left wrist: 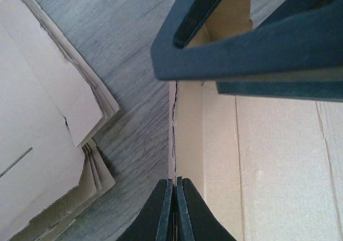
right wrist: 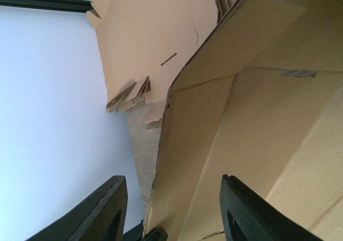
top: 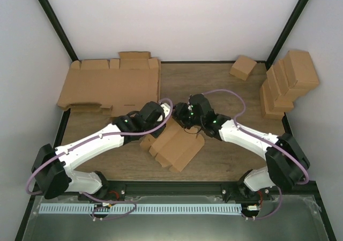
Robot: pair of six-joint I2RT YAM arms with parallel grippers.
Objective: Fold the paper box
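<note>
Held up over the wooden tabletop (top: 214, 85) between the two arms, the paper box (top: 177, 147) is a brown die-cut piece, part folded, with creased panels and flaps spreading out towards the near edge. At the box's far edge the left pincer (top: 165, 122) and the right pincer (top: 185, 124) come in close together, the left one from the box's left and the right one from its right. In the left wrist view the left pincer (left wrist: 174, 190) has its two fingers pressed together with only a thin seam between them, and the upright edge of a flap of the box (left wrist: 268, 160) runs straight down into that seam, so it is pinching that flap. The right pincer (left wrist: 241, 48) crosses above the same flap in that view. In the right wrist view the right pincer (right wrist: 171, 198) stands wide apart, gripping nothing, with a slanted panel of the box (right wrist: 257, 134) lying between and beyond its fingers. Behind and to the left of the box, just beside it, a stack of large flat cardboard sheets (top: 110, 83) with notched edges rests on the tabletop. Well behind and to the right of the box sits a small cube-like carton (top: 243, 67), and farther right of the box a pile of folded cartons (top: 286, 83) leans against the wall.
</note>
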